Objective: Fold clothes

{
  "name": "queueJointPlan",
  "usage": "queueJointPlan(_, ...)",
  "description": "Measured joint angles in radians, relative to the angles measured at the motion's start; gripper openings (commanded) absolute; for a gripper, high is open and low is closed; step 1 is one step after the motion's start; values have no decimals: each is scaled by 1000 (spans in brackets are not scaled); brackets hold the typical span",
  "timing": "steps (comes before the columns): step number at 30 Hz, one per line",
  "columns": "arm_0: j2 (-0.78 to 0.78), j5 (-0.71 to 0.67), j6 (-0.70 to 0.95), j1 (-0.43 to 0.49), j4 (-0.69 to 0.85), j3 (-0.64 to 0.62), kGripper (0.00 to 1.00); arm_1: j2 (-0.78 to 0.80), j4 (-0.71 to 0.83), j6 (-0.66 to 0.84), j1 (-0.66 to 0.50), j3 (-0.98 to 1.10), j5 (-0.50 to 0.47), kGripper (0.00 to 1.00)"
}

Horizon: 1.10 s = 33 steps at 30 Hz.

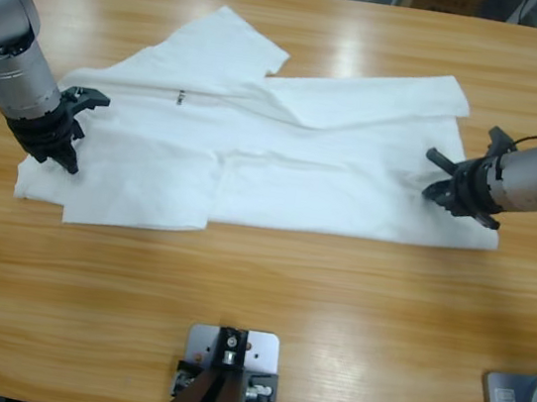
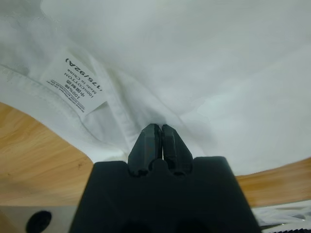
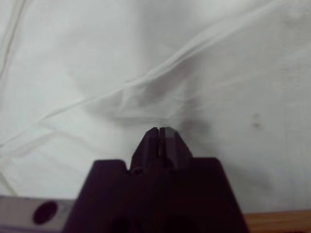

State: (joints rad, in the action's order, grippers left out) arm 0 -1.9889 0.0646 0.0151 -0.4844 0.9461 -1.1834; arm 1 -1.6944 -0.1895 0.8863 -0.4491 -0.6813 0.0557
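At far left in the high view we saw the left pincer [image 1: 66, 129] set down on the left end of the T-shirt [image 1: 284, 163], near that end's lower corner. In the left wrist view the same pincer [image 2: 160, 128] had its jaws pressed together with white cloth bunched at their tips; we could not tell whether any fabric lay between them. A printed care label [image 2: 80, 85] lay sewn beside a hem just above and left of the tips, and bare counter [image 2: 34, 155] showed past the cloth edge.

The T-shirt lay spread and partly folded across the middle of the wooden counter [image 1: 252, 319], one sleeve pointing toward the far edge and a small dark mark near the neck seam.

At right, the right pincer [image 1: 441, 180] rested on the garment's right end. In the right wrist view, this pincer [image 3: 160, 130] likewise showed jaws drawn together against creased white cloth.
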Motion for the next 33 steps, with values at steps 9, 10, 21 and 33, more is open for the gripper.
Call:
queueJointPlan(9, -77, 1, 0, 4, 112, -75, 0, -18, 0, 0, 0, 0, -7, 0)
queueJointPlan(10, -81, 1, 0, 6, 119, -80, 0, -18, 0, 0, 0, 0, -8, 0)
queueJointPlan(21, -117, 1, 34, 10, 241, -116, 0, 15, -87, 108, 0, 15, 0, 0)
queueJointPlan(33, -136, 0, 104, -57, 310, -117, 0, 95, -103, 294, -181, 111, 12, 0)
